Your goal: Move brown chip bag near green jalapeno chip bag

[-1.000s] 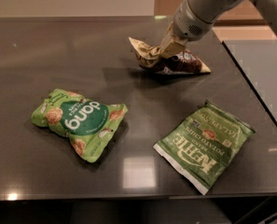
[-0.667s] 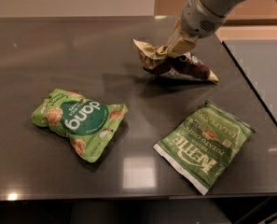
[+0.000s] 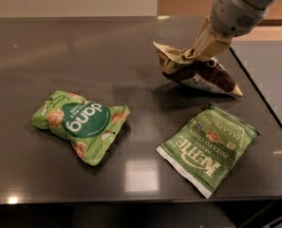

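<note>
Dark countertop (image 3: pixel 83 56): at far right, the gripper (image 3: pixel 196 55) grasps the tilted brown chip bag (image 3: pixel 204 76), just beyond the green jalapeno chip bag (image 3: pixel 209 148).

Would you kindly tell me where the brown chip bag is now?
The brown chip bag is at the upper right of the camera view, pinched in the gripper, just beyond the green jalapeno chip bag.

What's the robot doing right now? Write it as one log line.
tool: shut on brown chip bag, far right of table | bag: tilted, apart from green jalapeno chip bag | step: not yet placed
</note>
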### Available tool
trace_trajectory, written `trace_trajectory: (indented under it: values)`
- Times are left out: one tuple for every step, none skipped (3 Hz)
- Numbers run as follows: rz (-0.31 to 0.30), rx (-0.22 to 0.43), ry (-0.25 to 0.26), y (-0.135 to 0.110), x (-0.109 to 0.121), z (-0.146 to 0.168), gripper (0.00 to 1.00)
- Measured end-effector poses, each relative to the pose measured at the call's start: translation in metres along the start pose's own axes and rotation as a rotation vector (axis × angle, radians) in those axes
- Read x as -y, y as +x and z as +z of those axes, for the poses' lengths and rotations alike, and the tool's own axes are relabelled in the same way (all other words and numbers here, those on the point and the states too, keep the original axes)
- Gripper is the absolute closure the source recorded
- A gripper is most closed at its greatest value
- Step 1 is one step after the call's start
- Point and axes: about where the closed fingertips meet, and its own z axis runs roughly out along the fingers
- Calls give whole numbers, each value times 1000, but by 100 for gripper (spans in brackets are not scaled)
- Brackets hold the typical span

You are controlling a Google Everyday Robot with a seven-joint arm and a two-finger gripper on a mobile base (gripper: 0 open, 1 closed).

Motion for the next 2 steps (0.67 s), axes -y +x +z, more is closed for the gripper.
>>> trace_trajectory:
  values:
    - [4, -49, -10, 21, -26, -24, 100]
    - [5, -55, -10, 24, -29, -28, 100]
